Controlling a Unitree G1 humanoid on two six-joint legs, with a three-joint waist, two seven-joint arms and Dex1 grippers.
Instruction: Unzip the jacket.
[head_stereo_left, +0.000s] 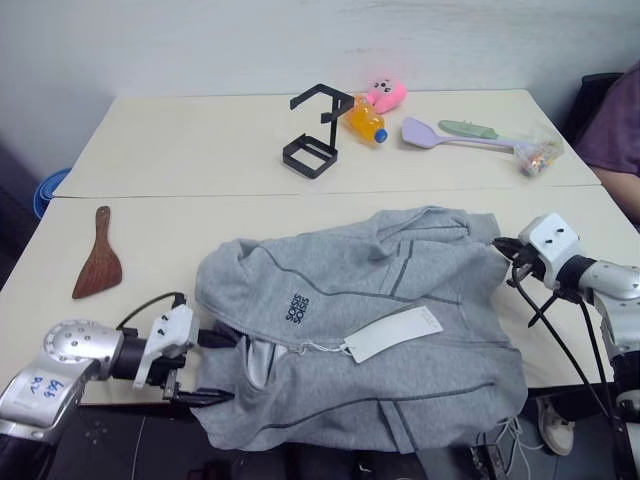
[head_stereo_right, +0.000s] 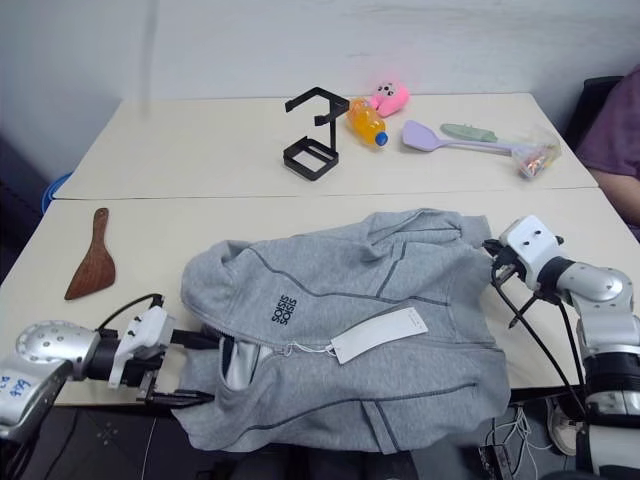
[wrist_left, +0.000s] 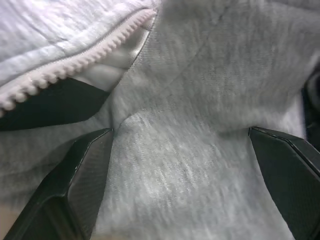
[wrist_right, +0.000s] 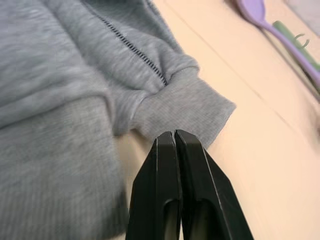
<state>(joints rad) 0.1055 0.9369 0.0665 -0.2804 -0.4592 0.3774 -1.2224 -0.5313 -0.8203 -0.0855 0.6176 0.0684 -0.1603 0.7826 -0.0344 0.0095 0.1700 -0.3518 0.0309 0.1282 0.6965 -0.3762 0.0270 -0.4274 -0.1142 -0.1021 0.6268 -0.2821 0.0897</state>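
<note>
Bare table (head_stereo_left: 180, 160) lies open at upper left; the jacket (head_stereo_left: 370, 330) fills the lower centre; a black stand (head_stereo_left: 315, 135) and utensils (head_stereo_left: 450, 135) crowd the upper right.

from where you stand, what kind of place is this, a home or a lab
Probably a lab or test room rather than a home: two plain cream tables pushed against a bare white wall, with unrelated props on them, namely a grey jacket, a wooden spatula, a pink plush toy and a black stand.
</note>
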